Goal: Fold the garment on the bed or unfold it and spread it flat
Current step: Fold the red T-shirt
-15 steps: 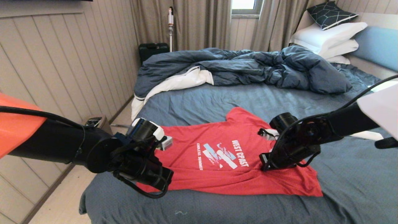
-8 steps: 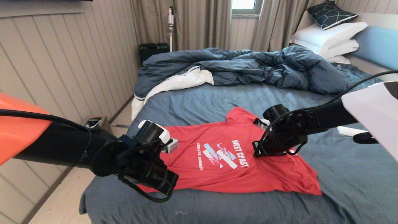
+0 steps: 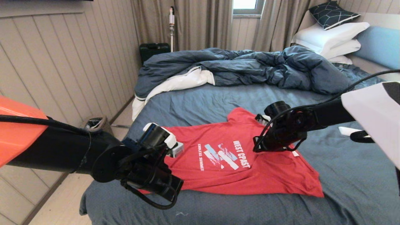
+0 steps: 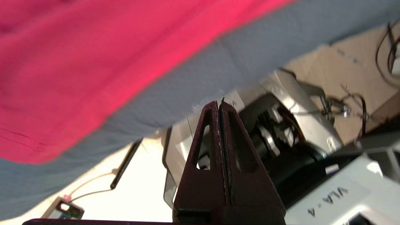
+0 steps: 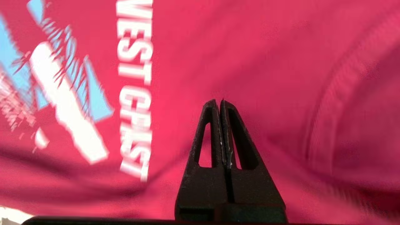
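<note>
The garment (image 3: 231, 162) carries white capitals reading "WEST CPAST" on its chest, with a smaller line, apparently "ENDLESS SUMMER", at nine o'clock of the blue-and-white graphic. In the left wrist view, a white robot housing (image 4: 331, 200) at five o'clock bears "VLA-4", seen upside down.

left gripper (image 4: 219, 104) jaws pressed together, right gripper (image 5: 219, 103) likewise, both arms extended forward

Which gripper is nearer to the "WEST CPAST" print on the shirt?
Right. The right gripper is over the shirt, just beside the print, toward the collar. The left gripper is by the shirt's hem, over the bed.
</note>
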{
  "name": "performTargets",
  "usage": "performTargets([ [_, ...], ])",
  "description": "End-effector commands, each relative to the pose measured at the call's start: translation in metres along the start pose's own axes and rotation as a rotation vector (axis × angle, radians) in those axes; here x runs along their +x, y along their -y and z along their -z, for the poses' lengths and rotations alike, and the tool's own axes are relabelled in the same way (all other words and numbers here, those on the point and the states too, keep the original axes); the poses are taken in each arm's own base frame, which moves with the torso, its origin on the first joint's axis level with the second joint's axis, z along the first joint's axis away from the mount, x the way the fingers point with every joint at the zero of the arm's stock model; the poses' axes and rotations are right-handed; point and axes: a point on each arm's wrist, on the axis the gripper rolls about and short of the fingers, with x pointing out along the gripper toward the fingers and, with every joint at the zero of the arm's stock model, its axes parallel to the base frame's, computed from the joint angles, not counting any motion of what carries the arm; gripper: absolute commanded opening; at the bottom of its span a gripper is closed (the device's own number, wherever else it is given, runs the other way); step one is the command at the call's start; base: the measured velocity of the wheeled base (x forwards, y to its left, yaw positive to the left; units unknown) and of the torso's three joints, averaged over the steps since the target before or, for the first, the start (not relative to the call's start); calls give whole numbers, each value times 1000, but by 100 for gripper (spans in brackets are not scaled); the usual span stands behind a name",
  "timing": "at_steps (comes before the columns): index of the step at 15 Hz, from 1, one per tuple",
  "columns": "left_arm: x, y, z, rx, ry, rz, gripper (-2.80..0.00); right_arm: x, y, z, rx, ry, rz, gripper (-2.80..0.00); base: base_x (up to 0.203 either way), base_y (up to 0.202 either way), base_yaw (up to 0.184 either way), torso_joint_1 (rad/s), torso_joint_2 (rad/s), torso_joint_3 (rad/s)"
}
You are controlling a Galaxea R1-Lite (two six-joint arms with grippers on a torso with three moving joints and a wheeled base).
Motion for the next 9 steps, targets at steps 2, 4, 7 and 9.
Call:
performTargets([
  [2,4,19,7,48,-35,26,-280,-41,-5,5,-5,47,-9,-280,0,0,0,0,0,0],
  [4,20,28,11,76,-80,21,-280,-66,1,13,9,71,-8,-280,0,0,0,0,0,0],
  [7,45,33,15,107,-125,-51,-280,-88,13,17,38,98,-81,-280,0,0,0,0,0,0],
  [9,52,29,18,102,-141,-75,-280,-94,14,16,39,110,-108,-280,0,0,0,0,0,0],
])
